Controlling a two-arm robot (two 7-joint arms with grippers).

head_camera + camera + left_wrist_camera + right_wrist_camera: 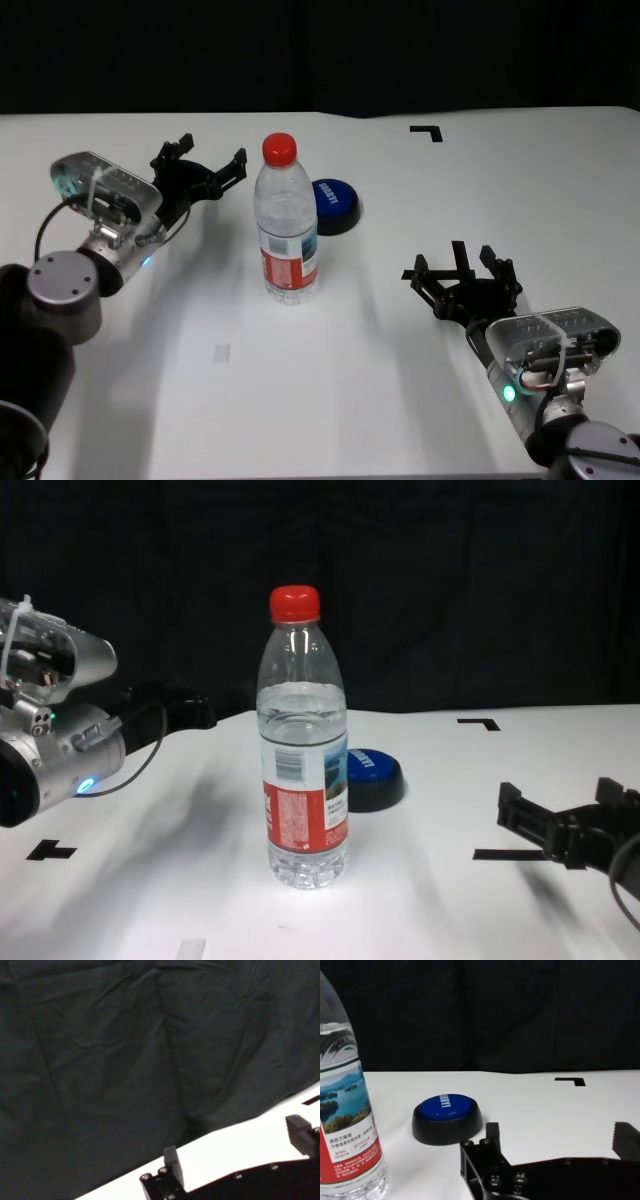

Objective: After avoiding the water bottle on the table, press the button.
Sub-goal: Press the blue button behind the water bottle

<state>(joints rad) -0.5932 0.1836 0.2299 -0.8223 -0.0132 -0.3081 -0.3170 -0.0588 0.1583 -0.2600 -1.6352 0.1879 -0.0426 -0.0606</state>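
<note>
Head view shows one bottle (pixel 287 224) standing upright near the middle of the table (pixel 330 400), with one button (pixel 336 205) just beyond it at about 1 o'clock, partly hidden behind it and apparently not touching. Nothing rests on the button, so I judge the press not yet made; the whole reach past the bottle is left to do. Two grippers are in sight. The left gripper (pixel 205 168) hovers at the bottle's 10 o'clock, fingers spread apart and empty, low over the table and clear of the bottle. The right gripper (pixel 462 272) sits at the bottle's 4 o'clock, well apart, fingers likewise spread and holding nothing. From the right wrist view the button (pixel 447 1119) lies ahead with an open lane beside the bottle (pixel 347 1110), so that side looks the easier approach.
</note>
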